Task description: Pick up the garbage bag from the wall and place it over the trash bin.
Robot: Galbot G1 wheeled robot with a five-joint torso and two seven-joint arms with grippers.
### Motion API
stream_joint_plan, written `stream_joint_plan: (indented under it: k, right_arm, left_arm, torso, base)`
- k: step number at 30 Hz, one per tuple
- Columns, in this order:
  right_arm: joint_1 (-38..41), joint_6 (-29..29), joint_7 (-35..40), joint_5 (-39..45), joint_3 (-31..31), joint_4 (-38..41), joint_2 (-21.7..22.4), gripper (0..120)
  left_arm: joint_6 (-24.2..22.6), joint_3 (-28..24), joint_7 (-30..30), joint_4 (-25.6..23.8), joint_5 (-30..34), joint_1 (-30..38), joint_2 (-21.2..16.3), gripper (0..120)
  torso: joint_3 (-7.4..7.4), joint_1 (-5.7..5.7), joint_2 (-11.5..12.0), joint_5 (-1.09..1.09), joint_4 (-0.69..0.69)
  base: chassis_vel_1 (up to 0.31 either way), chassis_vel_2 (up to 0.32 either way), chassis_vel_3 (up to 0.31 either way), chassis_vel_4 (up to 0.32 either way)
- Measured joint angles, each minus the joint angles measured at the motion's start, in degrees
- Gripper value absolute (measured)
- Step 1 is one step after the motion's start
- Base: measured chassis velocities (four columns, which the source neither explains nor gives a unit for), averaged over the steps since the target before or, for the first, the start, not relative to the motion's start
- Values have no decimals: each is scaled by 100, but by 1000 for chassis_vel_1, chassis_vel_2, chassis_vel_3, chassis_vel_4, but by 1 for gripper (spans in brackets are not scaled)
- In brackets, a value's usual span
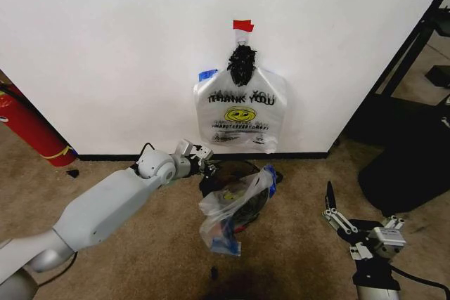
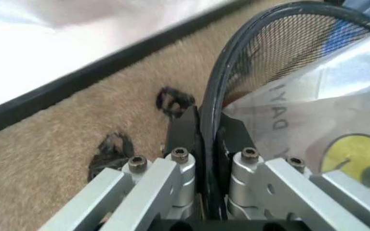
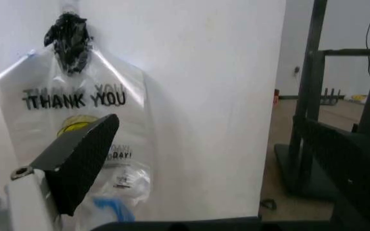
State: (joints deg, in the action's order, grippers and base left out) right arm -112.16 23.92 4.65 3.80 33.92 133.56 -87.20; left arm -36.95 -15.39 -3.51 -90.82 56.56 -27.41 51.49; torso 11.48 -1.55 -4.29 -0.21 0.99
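Garbage bag (image 1: 232, 212) drapes over the trash bin (image 1: 228, 173) at 6 o'clock from the wall (image 1: 126, 47), long axis running 12 to 6; left gripper (image 1: 204, 161) clamps the bin rim, right gripper (image 1: 336, 212) idle, fingers open

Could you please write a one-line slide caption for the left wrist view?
Left end effector clamped on the trash bin rim, garbage bag draped inside.

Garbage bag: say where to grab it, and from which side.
Pinch the raised loose edge of the garbage bag above the trash bin rim, coming from the robot's right: it stands free there, and the left gripper clamps the far rim.
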Motion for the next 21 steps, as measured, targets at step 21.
stream_joint_plan:
  k: [21]
  right_arm:
    - [101, -4, 35, -33, -113, -286, 116, 100]
  left_arm:
    - [1504, 1982, 3088, -2354, 1615, -3168, -94, 3]
  torso:
    - [0, 0, 0, 0, -1]
  base:
    - [0, 0, 0, 0]
